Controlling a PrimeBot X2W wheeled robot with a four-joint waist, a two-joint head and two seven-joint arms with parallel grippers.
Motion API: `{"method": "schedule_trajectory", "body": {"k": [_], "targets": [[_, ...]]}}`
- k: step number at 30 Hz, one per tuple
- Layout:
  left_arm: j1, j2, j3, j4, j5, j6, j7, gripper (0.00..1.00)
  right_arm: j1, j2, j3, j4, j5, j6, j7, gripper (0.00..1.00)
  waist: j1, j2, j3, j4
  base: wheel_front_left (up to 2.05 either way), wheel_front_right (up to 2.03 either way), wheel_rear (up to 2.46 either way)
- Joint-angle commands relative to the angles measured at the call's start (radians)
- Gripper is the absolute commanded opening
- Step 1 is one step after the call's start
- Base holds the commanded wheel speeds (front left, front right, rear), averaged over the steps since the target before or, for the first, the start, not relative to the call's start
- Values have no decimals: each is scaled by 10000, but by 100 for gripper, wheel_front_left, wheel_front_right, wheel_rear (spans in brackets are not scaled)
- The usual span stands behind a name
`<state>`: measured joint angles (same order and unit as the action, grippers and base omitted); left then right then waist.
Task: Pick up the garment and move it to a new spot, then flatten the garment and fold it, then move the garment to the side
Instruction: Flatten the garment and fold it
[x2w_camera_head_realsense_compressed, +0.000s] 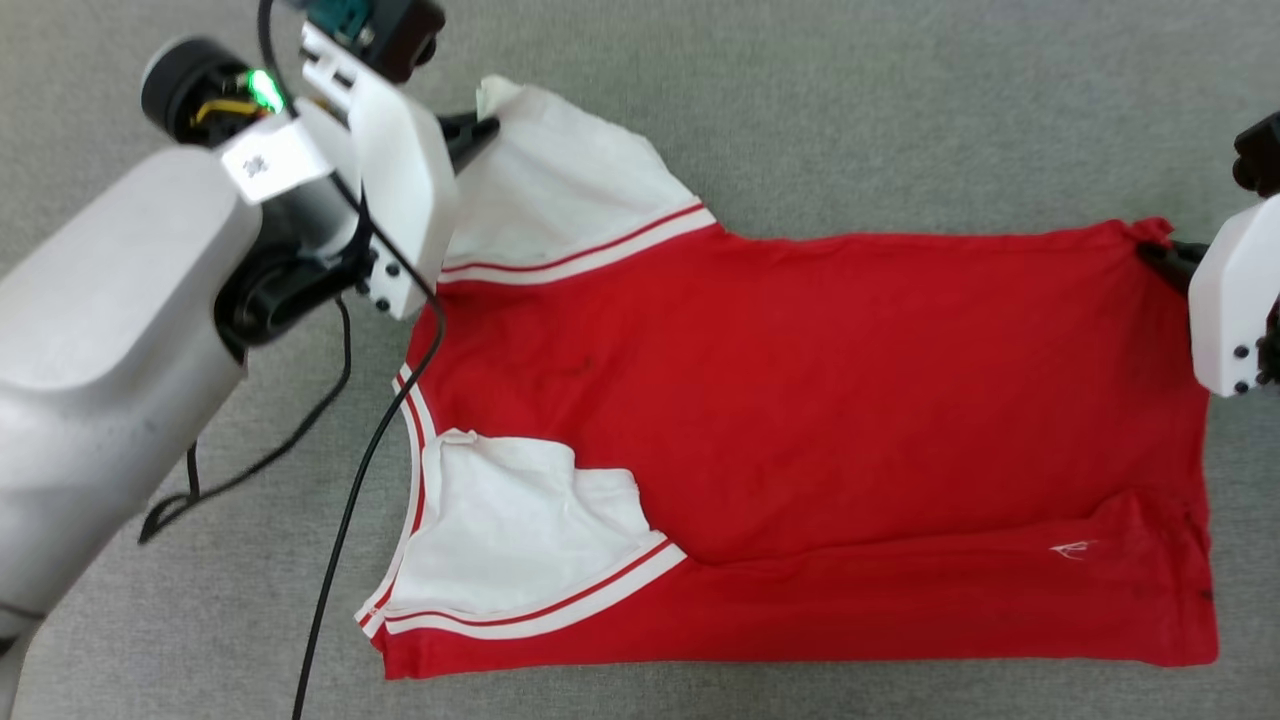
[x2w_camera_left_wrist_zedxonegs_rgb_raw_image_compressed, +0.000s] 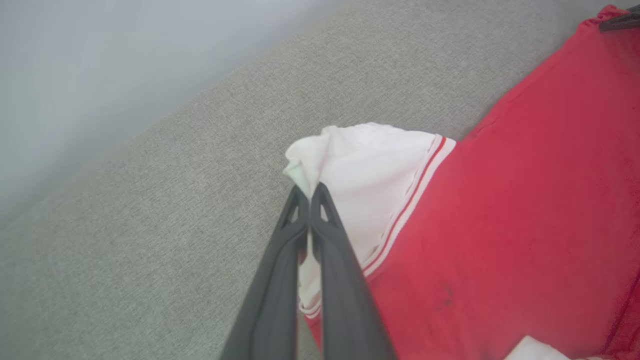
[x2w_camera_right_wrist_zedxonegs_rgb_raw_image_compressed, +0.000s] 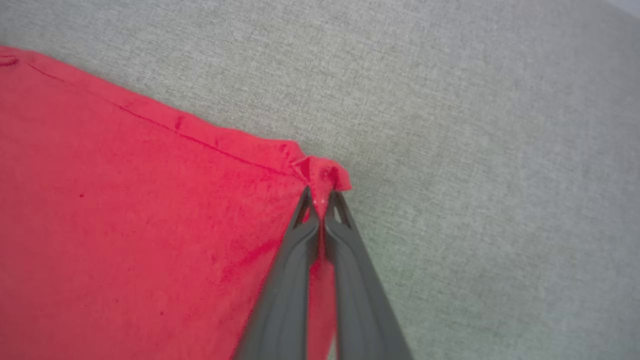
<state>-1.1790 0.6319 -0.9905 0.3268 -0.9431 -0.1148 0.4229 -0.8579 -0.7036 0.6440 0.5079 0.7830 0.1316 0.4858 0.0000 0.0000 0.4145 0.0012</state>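
Both grippers pinch the garment (x2w_camera_head_realsense_compressed: 800, 400), one at each end.
L gripper (x2w_camera_left_wrist_zedxonegs_rgb_raw_image_compressed: 310, 191) is clamped on the tip of a white sleeve (x2w_camera_left_wrist_zedxonegs_rgb_raw_image_compressed: 370, 165), cloth bunched just past its fingertips. R gripper (x2w_camera_right_wrist_zedxonegs_rgb_raw_image_compressed: 322, 196) is clamped on a red hem corner (x2w_camera_right_wrist_zedxonegs_rgb_raw_image_compressed: 325, 175), puckered betw. its fingers. The rest of the garment lies spread on the grey fabric surface (x2w_camera_head_realsense_compressed: 900, 120) betw. the two grippers. The 2nd white sleeve (x2w_camera_head_realsense_compressed: 520, 530) is folded in on the red body, near the L arm's black cable (x2w_camera_head_realsense_compressed: 345, 520).

Red garment (x2w_camera_head_realsense_compressed: 800, 400) with white red-striped sleeves, on speckled grey cloth surface (x2w_camera_head_realsense_compressed: 900, 100)
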Motion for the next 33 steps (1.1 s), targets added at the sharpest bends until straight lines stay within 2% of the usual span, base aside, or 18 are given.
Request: {"method": "schedule_trajectory", "body": {"k": [1, 8, 13, 29, 33], "targets": [[303, 125, 84, -86, -105, 68, -145, 0, 247, -51, 126, 20, 24, -17, -234, 0, 0, 0, -347, -75, 0, 0, 0], [1629, 806, 45, -1040, -256, 606, -650, 0, 1010, -162, 411, -165, 332, -17, -1546, 0, 0, 0, -1170, -144, 0, 0, 0], [2692, 1205, -34, -1822, -489, 1087, -929, 0, 1783, -470, 351, -518, 462, -17, -2185, 0, 0, 0, -1673, -86, 0, 0, 0], [5740, 2256, -447, -3457, -1150, 2419, -1713, 0, 4744, -937, -473, -1895, 373, -17, -2674, 0, 0, 0, -2677, -57, 0, 0, 0], [6347, 2377, -567, -3474, -1294, 2597, -1913, 0, 5547, -933, -864, -2254, 288, -17, -2700, 0, 0, 0, -2782, -35, 0, 0, 0]]}}
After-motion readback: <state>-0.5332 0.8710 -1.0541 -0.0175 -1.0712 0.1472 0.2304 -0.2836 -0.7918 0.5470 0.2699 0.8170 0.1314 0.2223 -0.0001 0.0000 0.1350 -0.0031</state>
